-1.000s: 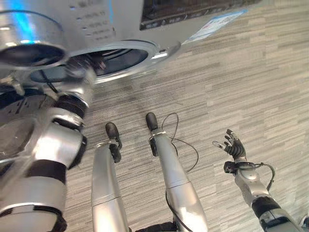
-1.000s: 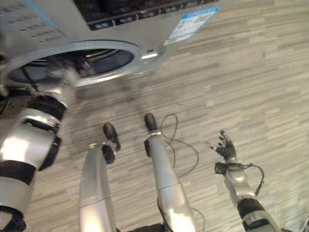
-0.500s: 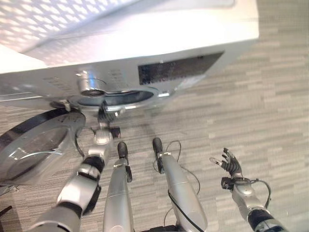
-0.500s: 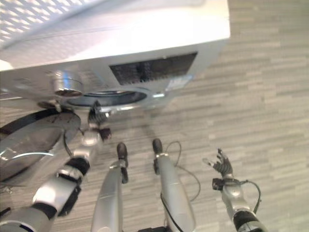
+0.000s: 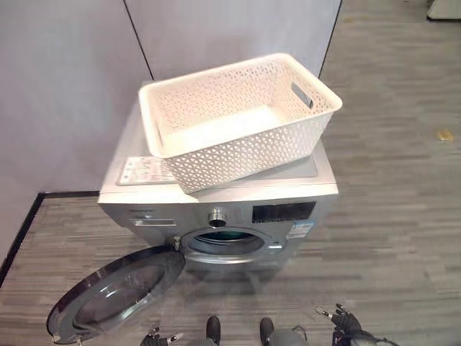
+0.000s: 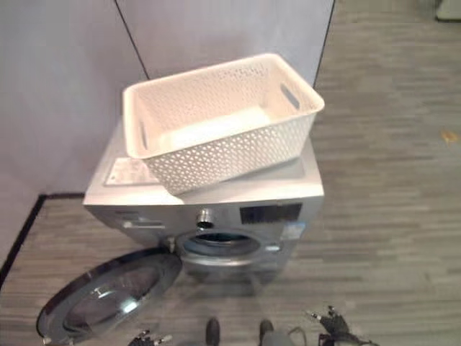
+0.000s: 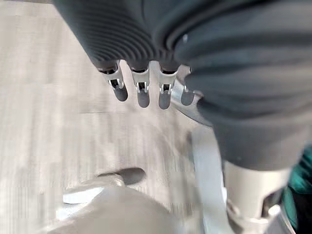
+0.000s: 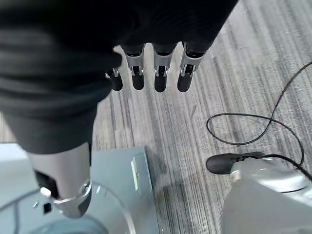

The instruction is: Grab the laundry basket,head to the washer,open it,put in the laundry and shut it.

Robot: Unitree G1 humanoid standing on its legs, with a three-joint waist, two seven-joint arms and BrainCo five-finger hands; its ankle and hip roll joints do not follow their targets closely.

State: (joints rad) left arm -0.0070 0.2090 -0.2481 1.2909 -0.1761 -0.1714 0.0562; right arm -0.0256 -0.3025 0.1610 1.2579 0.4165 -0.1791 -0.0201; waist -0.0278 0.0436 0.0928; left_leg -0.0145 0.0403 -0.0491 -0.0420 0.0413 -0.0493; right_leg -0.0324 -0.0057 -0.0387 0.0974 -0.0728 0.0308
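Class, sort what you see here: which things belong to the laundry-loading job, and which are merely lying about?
Belongs to the job:
- white laundry basket, on top of the washer
- silver washer
- washer door, swung open
- left hand and right hand, both in the air, holding nothing

Lying about:
- small yellowish scrap on the floor

- Laundry basket (image 5: 238,126): cream-white, lattice of small cut-out holes on walls.
- Washer (image 5: 223,209): silver-grey body, black display strip, chrome knob, white/blue label.
- Door (image 5: 115,292): black rim, dark tinted glass.
- Floor (image 5: 403,158): grey, streaky wood-grain planks.
- Wall (image 5: 65,86): plain pale grey w/ black seams.
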